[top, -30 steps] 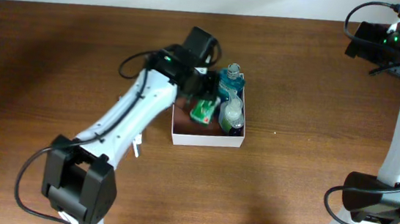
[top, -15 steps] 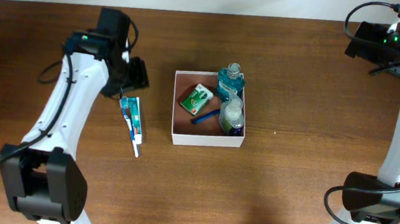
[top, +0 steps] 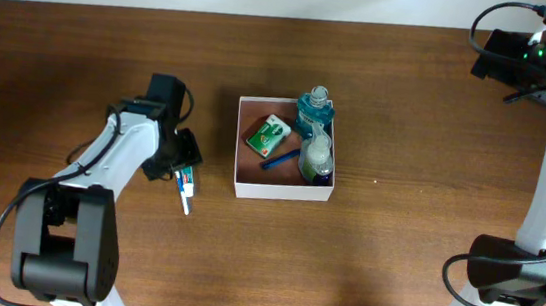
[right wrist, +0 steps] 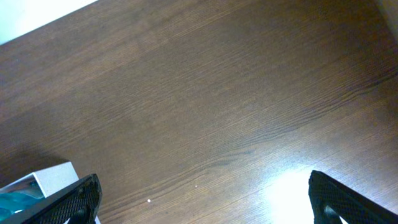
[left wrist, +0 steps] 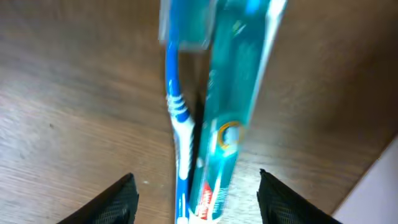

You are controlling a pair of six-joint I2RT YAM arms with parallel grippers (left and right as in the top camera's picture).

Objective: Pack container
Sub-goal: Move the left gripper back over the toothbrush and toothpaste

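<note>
The container, a shallow square box with white walls, sits around the middle of the counter, well clear of every edge. Inside it a green packet lies toward the left wall with a blue-handled item just beside it. Along the right wall sit a teal mouthwash bottle and a clear bottle, the teal one in the far right corner. Outside the box, on the side toward the counter's left edge, a toothbrush pack lies flat on the wood, near the container but apart from it. The left end effector hangs directly over that pack, released. In the wrist view its fingers straddle the blue toothbrush and the teal toothpaste box, with bare wood showing on both sides. The right end effector is up by the far right corner of the counter, spread wide and grasping nothing.
</note>
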